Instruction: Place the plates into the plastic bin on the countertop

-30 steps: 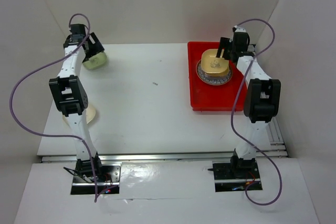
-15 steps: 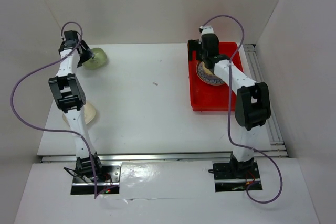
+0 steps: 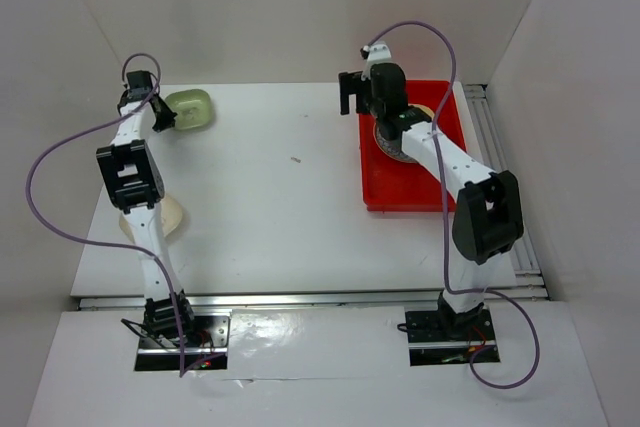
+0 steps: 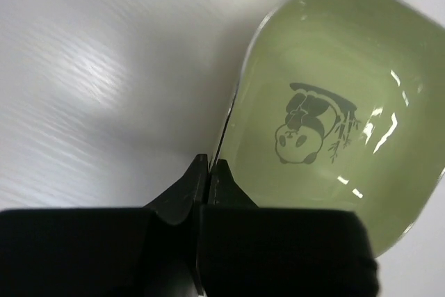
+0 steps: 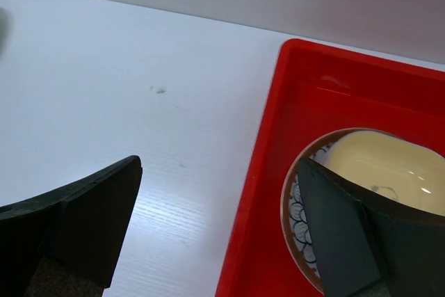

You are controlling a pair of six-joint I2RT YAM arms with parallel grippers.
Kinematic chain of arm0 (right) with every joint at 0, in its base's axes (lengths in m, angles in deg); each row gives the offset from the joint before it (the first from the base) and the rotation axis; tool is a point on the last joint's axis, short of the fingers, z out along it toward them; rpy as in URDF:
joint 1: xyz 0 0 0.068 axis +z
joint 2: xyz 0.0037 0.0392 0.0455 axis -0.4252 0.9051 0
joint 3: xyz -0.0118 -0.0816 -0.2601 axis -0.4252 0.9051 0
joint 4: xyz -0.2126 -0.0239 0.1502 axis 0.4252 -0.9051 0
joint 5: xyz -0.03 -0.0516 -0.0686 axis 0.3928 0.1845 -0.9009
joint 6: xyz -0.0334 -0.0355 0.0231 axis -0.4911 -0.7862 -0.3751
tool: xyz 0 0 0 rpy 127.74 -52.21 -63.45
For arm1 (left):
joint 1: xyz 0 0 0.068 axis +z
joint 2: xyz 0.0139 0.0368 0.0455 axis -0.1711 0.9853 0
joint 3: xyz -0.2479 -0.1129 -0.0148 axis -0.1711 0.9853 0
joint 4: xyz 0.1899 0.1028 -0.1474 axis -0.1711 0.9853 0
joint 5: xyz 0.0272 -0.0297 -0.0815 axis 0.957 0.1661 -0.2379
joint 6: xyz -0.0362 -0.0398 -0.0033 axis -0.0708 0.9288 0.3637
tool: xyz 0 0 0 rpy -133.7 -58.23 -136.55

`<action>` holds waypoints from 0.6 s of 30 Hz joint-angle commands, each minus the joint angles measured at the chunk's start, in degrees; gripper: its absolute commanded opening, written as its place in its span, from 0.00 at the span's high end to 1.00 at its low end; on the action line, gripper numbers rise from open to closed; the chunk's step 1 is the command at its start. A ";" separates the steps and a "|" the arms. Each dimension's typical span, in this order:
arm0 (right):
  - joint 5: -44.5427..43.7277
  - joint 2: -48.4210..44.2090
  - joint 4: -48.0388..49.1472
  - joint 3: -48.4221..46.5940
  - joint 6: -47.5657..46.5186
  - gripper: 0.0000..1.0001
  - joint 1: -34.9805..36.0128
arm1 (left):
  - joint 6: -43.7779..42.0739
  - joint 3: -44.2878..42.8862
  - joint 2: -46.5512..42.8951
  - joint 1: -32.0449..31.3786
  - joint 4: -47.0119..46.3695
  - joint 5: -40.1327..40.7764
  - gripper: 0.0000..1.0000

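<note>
A green plate (image 3: 190,107) with a panda print (image 4: 334,102) lies at the far left of the white countertop (image 3: 280,207). My left gripper (image 3: 160,113) (image 4: 208,166) is shut on its near rim. The red plastic bin (image 3: 400,187) (image 5: 268,172) stands at the right. In it a round brown-rimmed plate (image 3: 392,147) (image 5: 293,217) carries a yellow plate (image 3: 421,112) (image 5: 389,168). My right gripper (image 3: 357,100) (image 5: 215,231) hangs open and empty over the bin's left wall, one finger over the countertop, the other over the round plate.
A cream plate (image 3: 170,215) lies on the left of the countertop, partly hidden under the left arm. White walls close in the back and both sides. A small dark speck (image 3: 296,159) marks the middle of the countertop.
My left gripper has shut on the green plate's rim. My right arm has swung left from above the yellow plate to the bin's left wall, still open.
</note>
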 commanded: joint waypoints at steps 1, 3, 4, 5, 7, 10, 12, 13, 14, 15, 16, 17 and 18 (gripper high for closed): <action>6.84 0.71 0.56 -2.94 -0.31 0.00 0.99 | -1.48 8.02 -3.84 -0.47 0.74 -5.18 1.00; 8.89 5.98 -1.47 -7.75 0.21 0.00 1.87 | -2.00 17.69 -9.13 -3.62 -2.76 -4.59 1.00; 11.95 7.48 -1.47 -9.09 0.83 0.00 2.74 | -2.53 20.68 -12.03 -5.12 -3.91 -3.63 1.00; 14.07 8.80 -1.47 -10.23 2.66 0.00 2.75 | -3.14 23.23 -17.71 -8.09 -5.14 -1.70 1.00; 17.41 11.18 1.68 -12.17 5.48 0.00 3.27 | -3.67 28.34 -22.23 -10.92 -7.26 -1.68 1.00; 24.54 14.08 3.19 -16.38 9.88 0.00 4.32 | -2.63 28.35 -25.68 -15.67 -5.18 -3.34 1.00; 23.94 16.72 1.00 -21.29 10.41 0.00 5.73 | -2.62 25.90 -26.72 -19.27 -2.18 -1.16 1.00; 23.41 17.33 0.99 -22.28 10.94 0.00 5.73 | -2.62 25.89 -27.25 -20.41 -2.17 -1.16 1.00; 23.40 17.86 0.99 -22.98 10.94 0.00 6.34 | -2.62 25.89 -27.87 -21.64 -1.64 1.54 1.00; 22.36 18.39 0.29 -24.38 11.64 0.00 6.35 | -3.23 26.42 -28.66 -23.92 -1.64 1.57 1.00; 21.83 19.18 -0.32 -24.40 11.64 0.00 6.35 | -3.24 26.42 -30.23 -24.90 -1.64 1.57 1.00; 20.86 19.18 -0.33 -25.09 12.25 0.00 6.35 | -2.63 26.42 -31.12 -25.69 -1.64 2.18 1.00; 20.33 19.88 -0.85 -25.10 12.78 0.00 6.35 | -2.10 26.42 -32.00 -27.35 -0.94 2.18 1.00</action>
